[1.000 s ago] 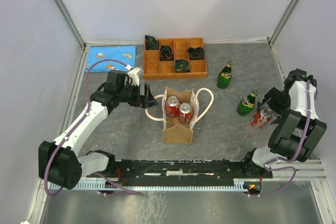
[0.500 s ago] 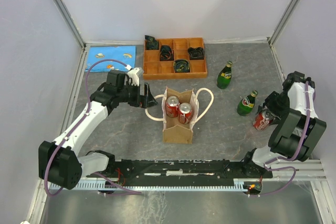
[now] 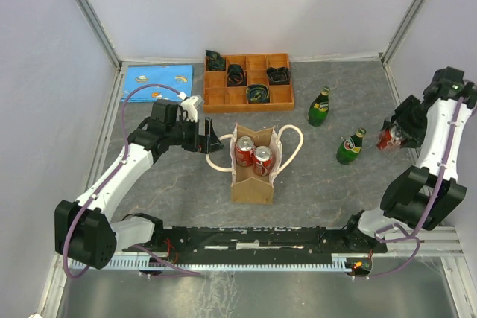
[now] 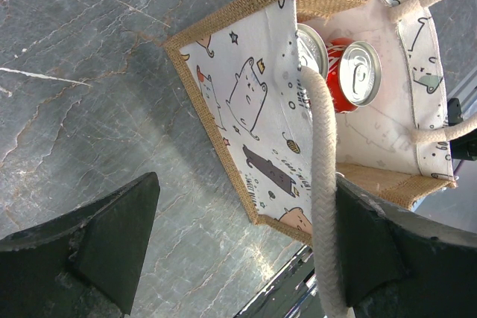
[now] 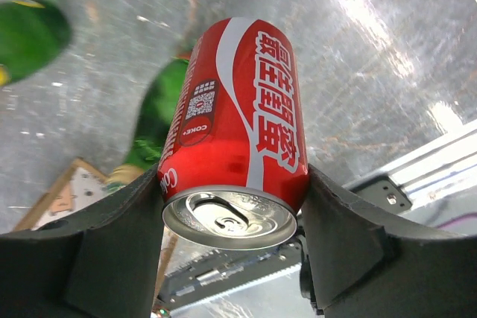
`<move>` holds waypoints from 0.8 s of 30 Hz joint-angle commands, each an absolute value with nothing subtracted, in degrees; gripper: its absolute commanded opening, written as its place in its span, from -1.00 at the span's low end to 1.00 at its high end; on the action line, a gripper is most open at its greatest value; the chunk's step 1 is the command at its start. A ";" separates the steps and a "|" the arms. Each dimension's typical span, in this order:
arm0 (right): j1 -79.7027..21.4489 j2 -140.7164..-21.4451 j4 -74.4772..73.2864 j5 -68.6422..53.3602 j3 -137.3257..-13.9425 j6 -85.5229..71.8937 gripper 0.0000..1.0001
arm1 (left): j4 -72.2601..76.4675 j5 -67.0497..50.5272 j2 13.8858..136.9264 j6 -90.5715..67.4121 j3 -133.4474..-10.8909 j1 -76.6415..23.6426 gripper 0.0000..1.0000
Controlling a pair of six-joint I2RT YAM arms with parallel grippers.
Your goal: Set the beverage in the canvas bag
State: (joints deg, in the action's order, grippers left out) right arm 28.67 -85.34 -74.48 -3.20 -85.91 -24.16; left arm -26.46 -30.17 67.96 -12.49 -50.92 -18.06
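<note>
Left of the canvas bag (image 3: 251, 186), your left hand (image 3: 211, 142) has its fingers spread and empty, reaching the bag's left wall beside a rope handle (image 4: 322, 147). Open table (image 3: 171, 184) lies left of and in front of the bag. Two red cans (image 3: 244, 153) fill its open mouth. Right of the bag, two green bottles (image 3: 349, 147) stand between it and the beverage (image 5: 238, 109), a red cola can clamped in your right hand (image 3: 395, 136) and held above the table.
</note>
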 commanded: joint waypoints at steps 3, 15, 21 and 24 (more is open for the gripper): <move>27.29 -85.87 -77.79 -10.61 -103.94 -27.33 -1.00 | -24.34 -31.37 67.23 -10.42 -51.36 -17.84 0.90; -1.39 -107.87 -92.03 -7.37 -153.10 -34.32 -1.00 | -24.82 -31.18 67.24 -10.11 -51.85 -17.91 0.90; -17.92 -104.28 -79.65 -6.87 -143.63 -36.92 -1.00 | -25.84 -30.72 67.15 -9.71 -52.27 -17.97 0.90; -27.50 -106.09 -79.06 -5.76 -145.04 -37.21 -1.00 | -26.34 -30.50 67.07 -9.49 -52.21 -17.93 0.90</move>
